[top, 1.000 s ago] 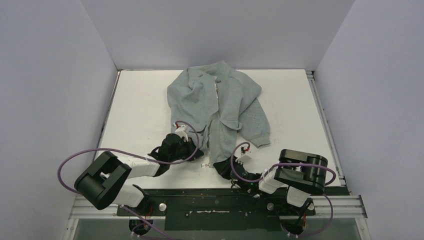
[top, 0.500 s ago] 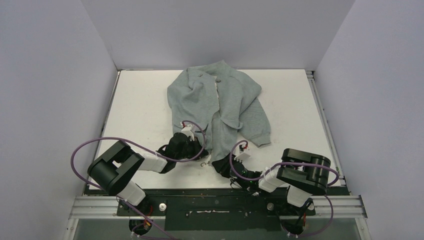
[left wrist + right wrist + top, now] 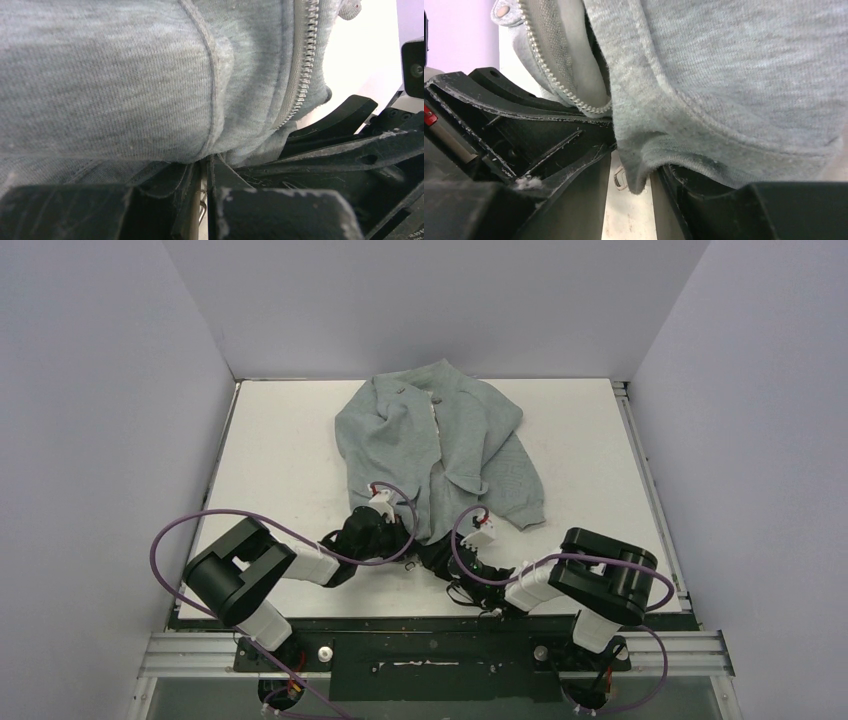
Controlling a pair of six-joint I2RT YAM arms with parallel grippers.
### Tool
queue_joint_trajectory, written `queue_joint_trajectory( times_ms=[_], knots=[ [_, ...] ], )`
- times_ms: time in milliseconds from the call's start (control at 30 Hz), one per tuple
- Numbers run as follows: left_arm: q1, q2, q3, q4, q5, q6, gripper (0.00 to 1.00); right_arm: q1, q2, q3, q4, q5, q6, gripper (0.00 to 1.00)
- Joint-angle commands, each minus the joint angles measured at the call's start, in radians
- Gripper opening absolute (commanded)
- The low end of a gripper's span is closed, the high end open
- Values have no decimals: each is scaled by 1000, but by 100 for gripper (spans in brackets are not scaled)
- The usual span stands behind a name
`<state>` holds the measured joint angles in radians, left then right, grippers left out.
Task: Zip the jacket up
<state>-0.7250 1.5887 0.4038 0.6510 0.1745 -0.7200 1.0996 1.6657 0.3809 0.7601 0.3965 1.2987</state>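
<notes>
The light grey jacket (image 3: 440, 430) lies on the white table (image 3: 280, 460), collar at the far side and hem toward the arms. My left gripper (image 3: 395, 540) is at the hem's left part, its jaws shut on a fold of jacket fabric (image 3: 100, 75) beside the pale zipper teeth (image 3: 306, 55). My right gripper (image 3: 437, 555) sits right next to it at the hem. In the right wrist view its jaws (image 3: 631, 170) stand apart, with the hem edge (image 3: 639, 170) drooping into the gap and a small metal pull (image 3: 619, 177) lying behind it. The other zipper row (image 3: 549, 70) runs up to the left.
Pale walls close the table on three sides. A black base rail (image 3: 430, 640) runs along the near edge. Purple cables (image 3: 190, 525) loop over both arms. The two grippers almost touch; the left one's black fingers (image 3: 499, 100) show in the right wrist view.
The left arm has slid a little to the right. The right gripper has moved up-left toward it and opened its jaws.
</notes>
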Motion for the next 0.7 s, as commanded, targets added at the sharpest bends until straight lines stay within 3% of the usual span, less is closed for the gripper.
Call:
queue_joint_trajectory(
  times_ms=[0, 667],
  knots=[
    [-11, 6, 9, 28, 16, 2, 0, -13, 48, -17, -212, -11, -10, 34],
    [-10, 10, 13, 33, 23, -1, 0, -102, 85, -28, -127, -300, -208, 27]
  ],
)
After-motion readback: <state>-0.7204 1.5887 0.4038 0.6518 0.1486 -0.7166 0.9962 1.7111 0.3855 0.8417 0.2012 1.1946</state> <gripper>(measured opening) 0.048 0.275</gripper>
